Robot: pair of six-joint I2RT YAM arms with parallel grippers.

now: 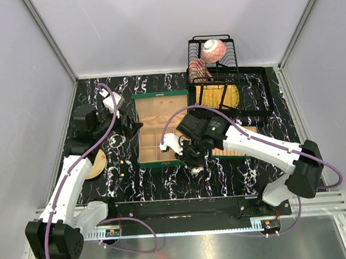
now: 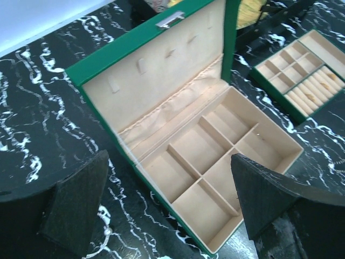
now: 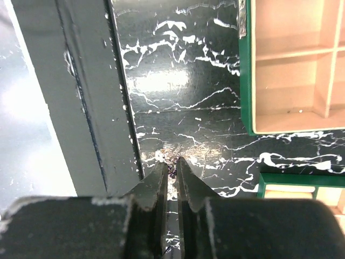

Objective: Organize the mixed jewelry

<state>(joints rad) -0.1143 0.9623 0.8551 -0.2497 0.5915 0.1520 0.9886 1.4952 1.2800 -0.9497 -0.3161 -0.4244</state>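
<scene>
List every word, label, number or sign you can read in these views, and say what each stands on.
None readable: no words, numbers or logos show in any view.
Green box: plain beige lining, and its metal clasp carries no mark.
Table: white marble veins only, no writing.
Bowl: a red pattern, not lettering.

Tiny jewelry (image 1: 196,170) on the table (image 1: 165,186)
We see one small silvery clump on the dark marble, pieces too tiny to tell apart.
</scene>
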